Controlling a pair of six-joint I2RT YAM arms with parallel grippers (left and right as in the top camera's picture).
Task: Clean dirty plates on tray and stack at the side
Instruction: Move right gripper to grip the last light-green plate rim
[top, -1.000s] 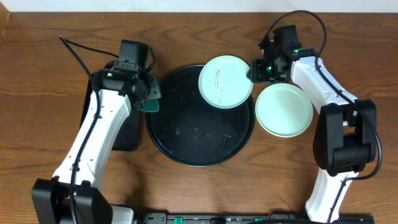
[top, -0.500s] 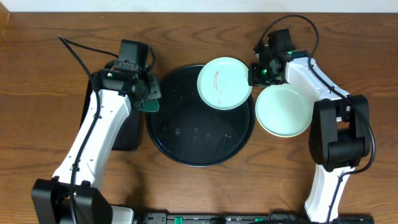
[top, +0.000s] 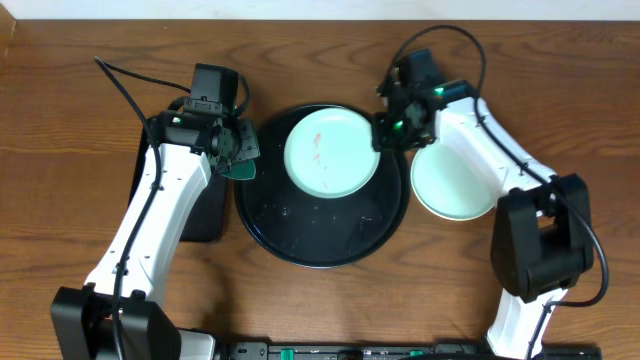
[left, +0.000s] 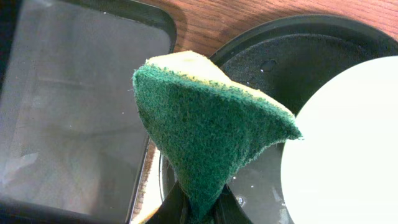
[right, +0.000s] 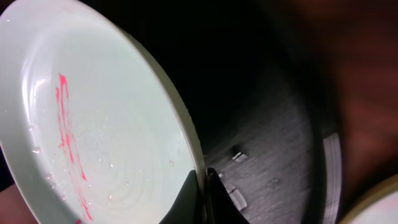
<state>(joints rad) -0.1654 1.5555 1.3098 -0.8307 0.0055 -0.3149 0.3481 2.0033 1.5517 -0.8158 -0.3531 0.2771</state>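
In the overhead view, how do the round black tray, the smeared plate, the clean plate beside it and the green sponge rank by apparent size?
1. round black tray
2. smeared plate and clean plate: alike; the right arm hides part of the clean one
3. green sponge

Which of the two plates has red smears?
The plate over the black tray, gripped at its rim by the right end effector. The other plate, on the table, looks clean.

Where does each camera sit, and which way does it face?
Overhead: above the table, facing down; both arms, tray, smeared plate.
Left wrist: on the left arm, facing past left claw, shut on sponge.
Right wrist: on right arm, along right claw, shut on smeared plate's rim.
Shared: all show tray and smeared plate.
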